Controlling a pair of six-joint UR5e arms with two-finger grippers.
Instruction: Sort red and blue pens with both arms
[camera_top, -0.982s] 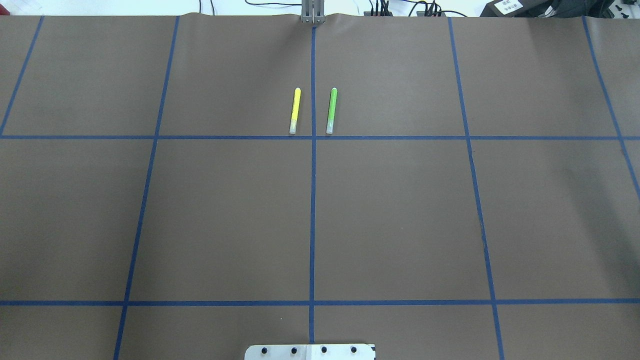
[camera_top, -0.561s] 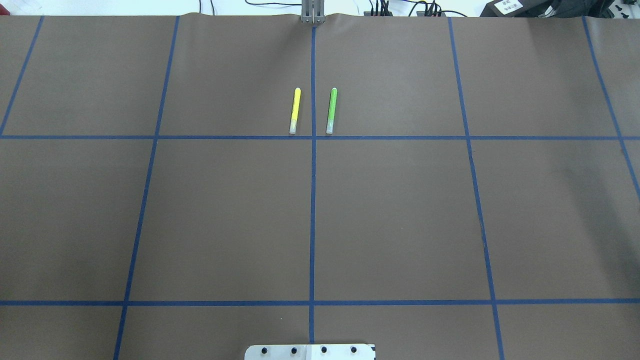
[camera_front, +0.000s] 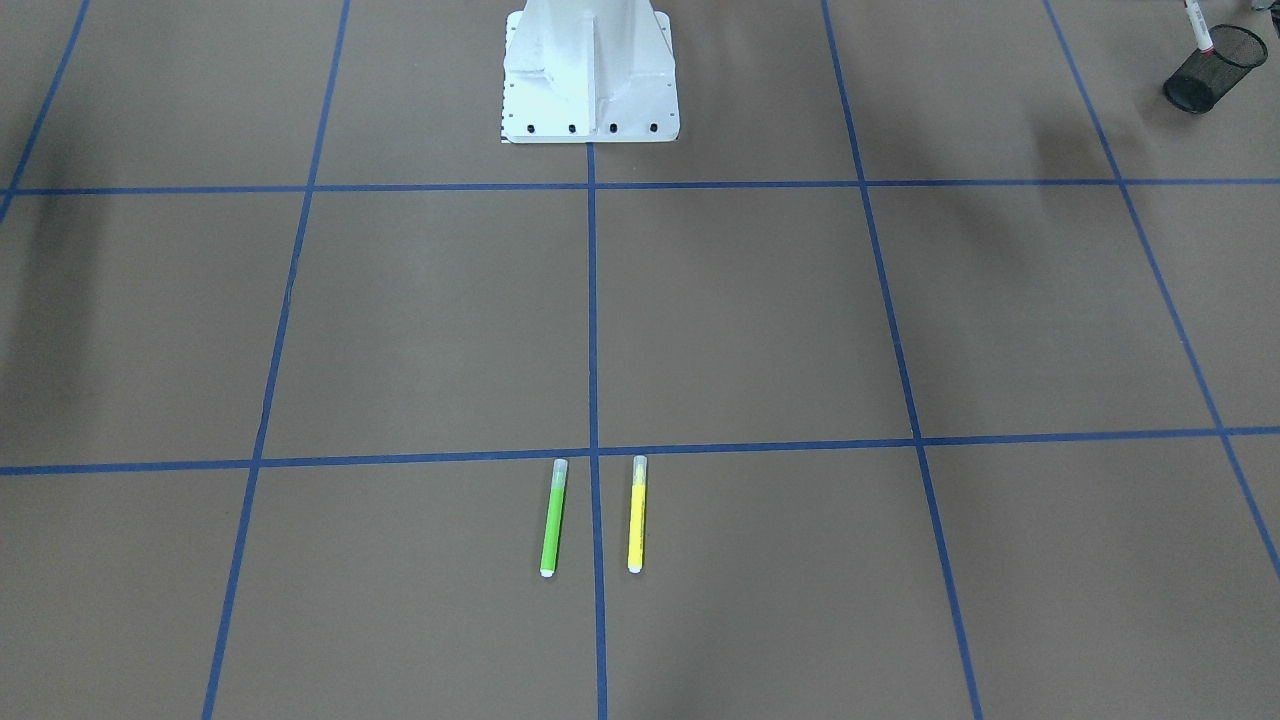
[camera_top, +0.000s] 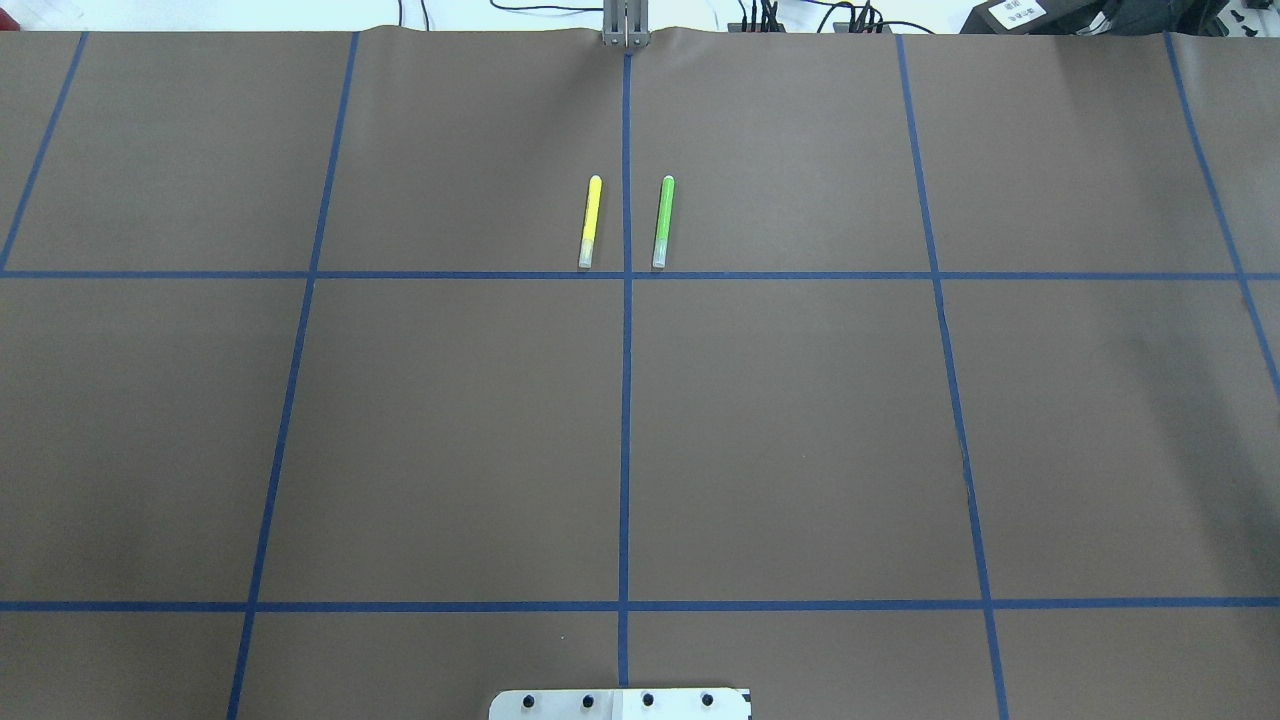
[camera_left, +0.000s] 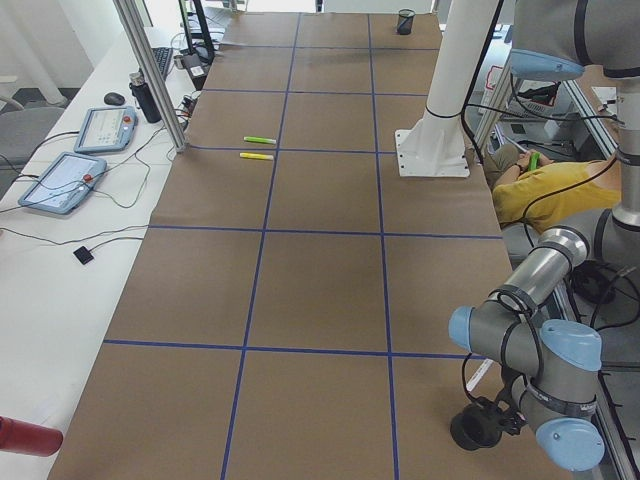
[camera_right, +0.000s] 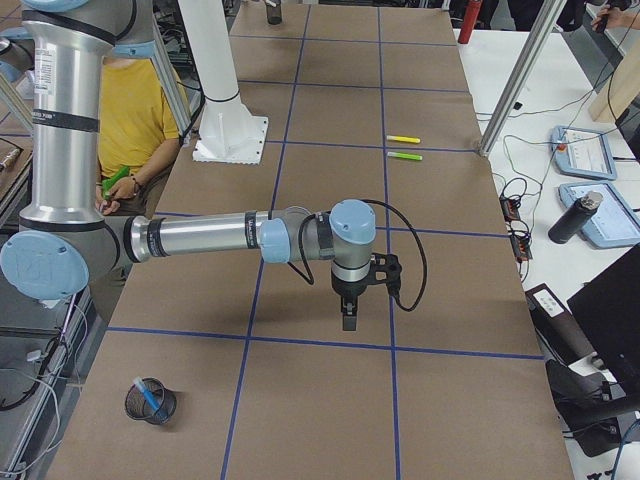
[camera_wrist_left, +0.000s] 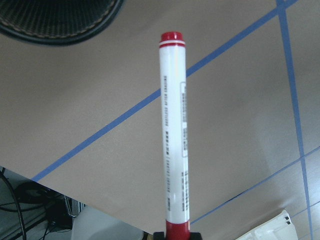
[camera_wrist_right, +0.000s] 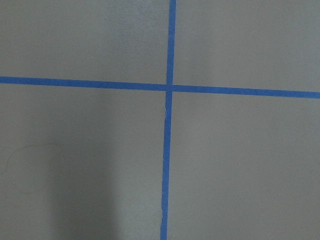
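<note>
The red pen (camera_wrist_left: 174, 135), white-bodied with red ends, fills the left wrist view, with my left gripper (camera_wrist_left: 177, 234) shut on its lower end. It hangs beside the rim of a black mesh cup (camera_wrist_left: 57, 22). From the front, the red pen (camera_front: 1196, 27) stands over that cup (camera_front: 1213, 68) at the table's corner. The blue pen (camera_right: 147, 393) lies inside another mesh cup (camera_right: 150, 402) near my right arm's base. My right gripper (camera_right: 347, 318) points down over bare table; I cannot tell whether it is open or shut.
A yellow marker (camera_top: 591, 221) and a green marker (camera_top: 663, 221) lie side by side at the far middle. The white base block (camera_front: 590, 75) stands at the robot's edge. A person in yellow (camera_right: 130, 110) sits behind the robot.
</note>
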